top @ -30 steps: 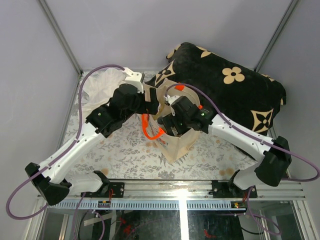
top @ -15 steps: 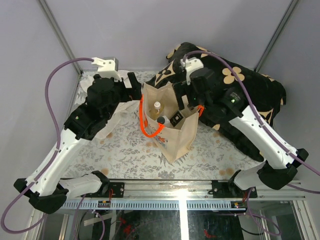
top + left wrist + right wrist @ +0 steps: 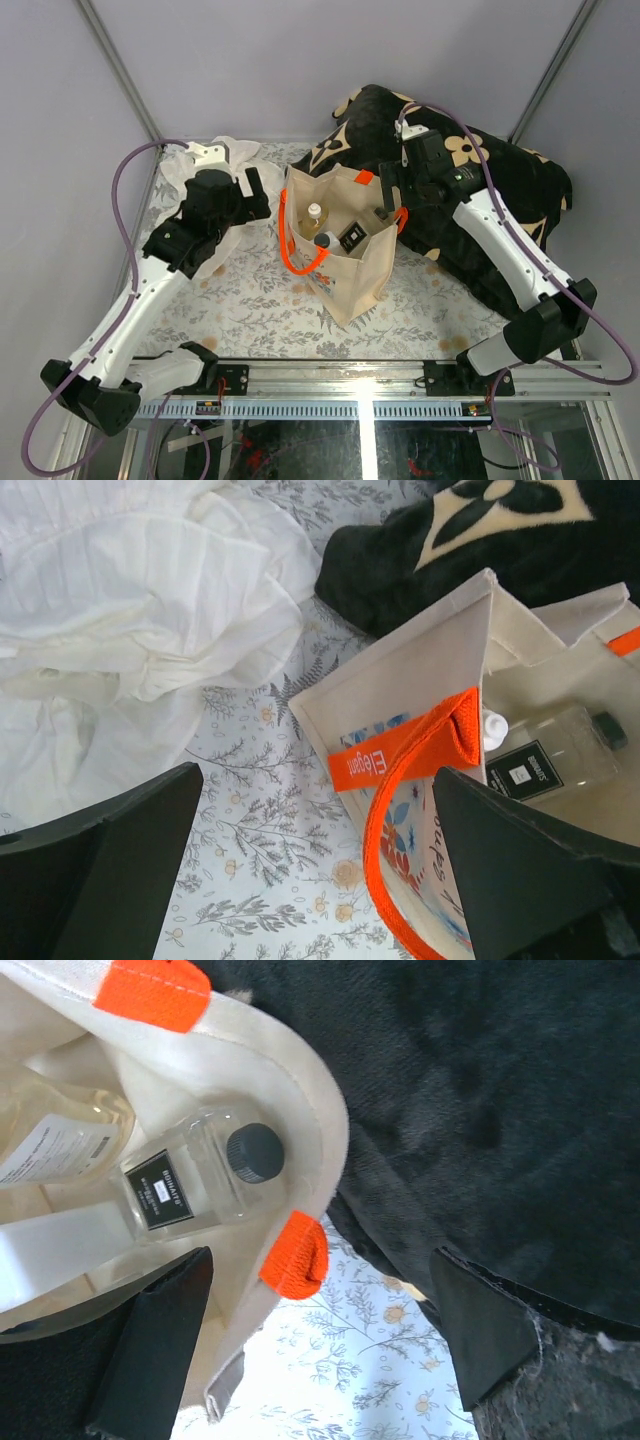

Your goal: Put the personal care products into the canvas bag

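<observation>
The canvas bag (image 3: 352, 275) stands upright mid-table with its mouth open and its orange handles (image 3: 296, 258) hanging. Inside it I see a bottle with a white cap (image 3: 315, 212), a dark-capped one (image 3: 323, 240) and a black-labelled clear bottle (image 3: 352, 238). My left gripper (image 3: 257, 190) hovers open just left of the bag's rim, empty; its view shows the bag's wall (image 3: 400, 695), handle (image 3: 385, 820) and labelled bottle (image 3: 545, 760). My right gripper (image 3: 390, 198) is open and empty at the bag's right rim (image 3: 310, 1110), above a dark-capped clear bottle (image 3: 195, 1182) and an amber bottle (image 3: 50, 1130).
A black cushion with cream flowers (image 3: 480, 180) fills the back right, pressed against the bag and under my right arm. A crumpled white cloth (image 3: 130, 600) lies at the back left beneath my left arm. Floral tablecloth (image 3: 250, 305) covers the table.
Both arms have drawn back from the bag's mouth, the left one leftward and the right one rightward over the cushion. The bag now stands open with the bottles showing inside.
</observation>
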Action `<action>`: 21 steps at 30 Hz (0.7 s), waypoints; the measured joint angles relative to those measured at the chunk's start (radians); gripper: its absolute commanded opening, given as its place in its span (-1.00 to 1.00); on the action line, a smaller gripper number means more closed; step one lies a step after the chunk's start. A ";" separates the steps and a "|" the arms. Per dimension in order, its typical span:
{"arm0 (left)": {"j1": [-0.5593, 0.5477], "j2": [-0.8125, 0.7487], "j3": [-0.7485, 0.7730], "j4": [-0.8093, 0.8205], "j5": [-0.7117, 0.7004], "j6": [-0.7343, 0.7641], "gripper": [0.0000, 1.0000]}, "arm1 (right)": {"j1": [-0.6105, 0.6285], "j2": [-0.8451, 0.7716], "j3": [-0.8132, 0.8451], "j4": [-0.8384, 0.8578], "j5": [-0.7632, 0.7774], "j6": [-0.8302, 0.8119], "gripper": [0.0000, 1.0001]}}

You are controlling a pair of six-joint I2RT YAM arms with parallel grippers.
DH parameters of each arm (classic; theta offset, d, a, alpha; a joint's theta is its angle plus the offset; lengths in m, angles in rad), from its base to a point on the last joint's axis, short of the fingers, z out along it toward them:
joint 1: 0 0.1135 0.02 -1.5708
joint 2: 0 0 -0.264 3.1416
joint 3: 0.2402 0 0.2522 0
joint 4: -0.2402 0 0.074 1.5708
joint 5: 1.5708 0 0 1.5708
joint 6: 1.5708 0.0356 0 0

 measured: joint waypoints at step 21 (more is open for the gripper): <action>0.007 0.008 -0.048 0.035 -0.042 -0.125 0.99 | -0.008 -0.021 -0.116 0.051 -0.051 0.020 0.99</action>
